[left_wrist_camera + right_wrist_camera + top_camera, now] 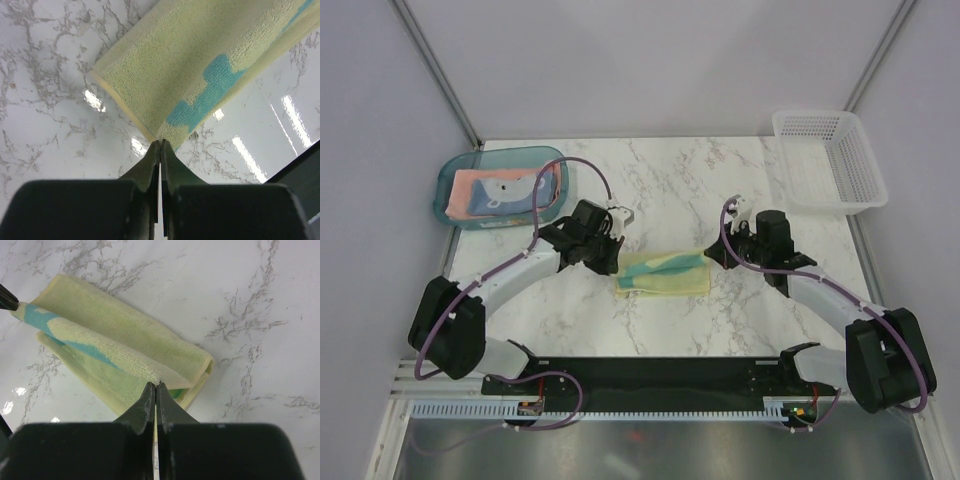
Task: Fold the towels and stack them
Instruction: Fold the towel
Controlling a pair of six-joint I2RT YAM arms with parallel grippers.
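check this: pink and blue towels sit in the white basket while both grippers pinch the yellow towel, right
No. The pink towel and blue towel sit in the teal tray, not the basket; the top view shows it. The rest holds.

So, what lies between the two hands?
The yellow towel lies there, as the top view shows. The left hand and the right hand each pinch one end of it.
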